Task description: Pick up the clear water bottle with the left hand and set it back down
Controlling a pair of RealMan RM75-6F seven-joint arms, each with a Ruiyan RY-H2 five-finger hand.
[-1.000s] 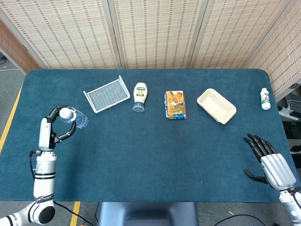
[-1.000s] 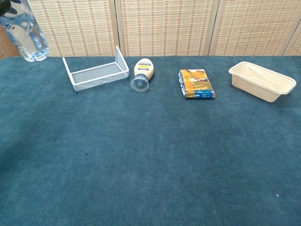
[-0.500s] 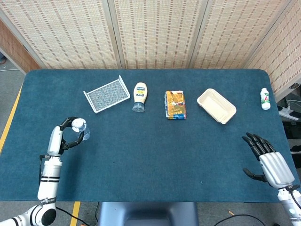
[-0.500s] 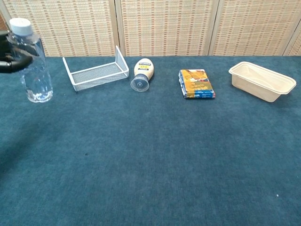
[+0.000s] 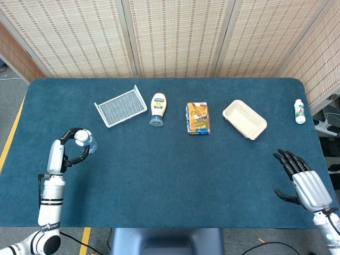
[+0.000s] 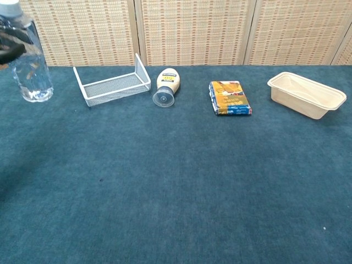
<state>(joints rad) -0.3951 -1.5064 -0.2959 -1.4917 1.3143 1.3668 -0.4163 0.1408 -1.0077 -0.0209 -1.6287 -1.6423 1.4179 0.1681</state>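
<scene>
The clear water bottle [image 5: 87, 142] [image 6: 31, 66] with a white cap is held in the air near the table's left side. My left hand [image 5: 70, 146] [image 6: 10, 45] wraps its dark fingers around the bottle's upper part and grips it. My right hand [image 5: 304, 180] hovers at the table's front right corner with its fingers spread and holds nothing; the chest view does not show it.
A white wire tray [image 5: 121, 107] [image 6: 113, 83], a squeeze bottle lying down [image 5: 158, 108] [image 6: 167, 86], a yellow packet [image 5: 197, 118] [image 6: 229, 98] and a beige tub [image 5: 244, 120] [image 6: 306, 94] line the far half. A small white bottle [image 5: 299, 111] stands far right.
The bottle came down from a raised, tilted hold to upright, then rose slightly and shifted left. My left hand kept hold of it. The right hand stayed put.
</scene>
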